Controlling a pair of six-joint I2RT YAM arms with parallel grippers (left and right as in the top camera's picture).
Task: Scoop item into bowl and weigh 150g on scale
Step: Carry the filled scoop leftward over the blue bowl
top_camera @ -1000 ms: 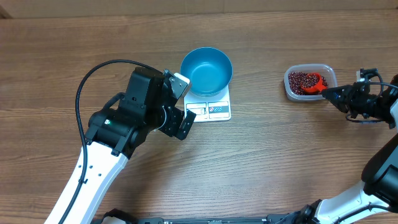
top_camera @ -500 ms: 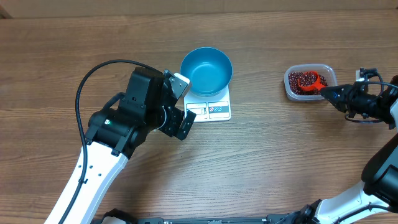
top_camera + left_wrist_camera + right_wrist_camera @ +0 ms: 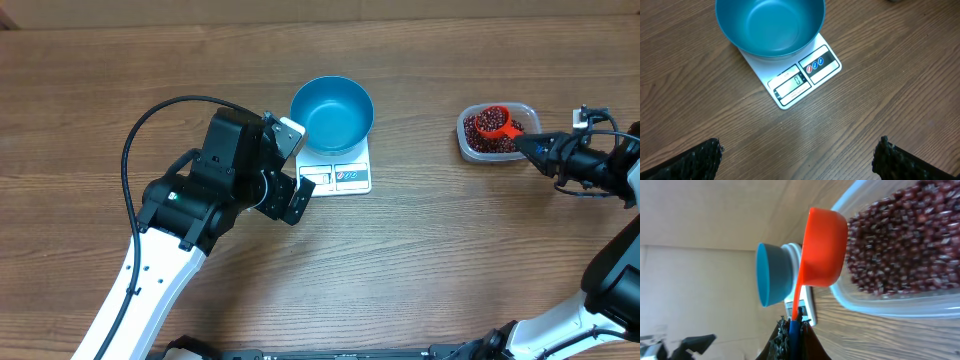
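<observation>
The blue bowl [image 3: 332, 113] stands empty on the white scale [image 3: 348, 177], whose display faces my left arm. My left gripper [image 3: 298, 167] hovers open just left of the scale, with nothing between its fingers. In the left wrist view the bowl [image 3: 770, 25], the scale [image 3: 805, 80] and the open left gripper [image 3: 797, 152] above bare wood all show. The red-brown beans [image 3: 482, 138] lie in a clear tub [image 3: 532, 120] at the right. My right gripper [image 3: 532, 149] is shut on the handle of a red scoop [image 3: 497, 122] holding beans, lifted over the tub. In the right wrist view the right gripper [image 3: 792, 325] grips the scoop [image 3: 822, 247] beside the beans [image 3: 905, 245].
A black cable [image 3: 150, 120] loops off the left arm over the table. The tub's near wall [image 3: 880, 305] sits close under the scoop. The bowl [image 3: 772, 275] and scale [image 3: 807, 305] show far beyond the scoop in the right wrist view.
The right gripper has raised the scoop out of the bean heap, and it now carries beans. The left arm, bowl and scale have not moved.
</observation>
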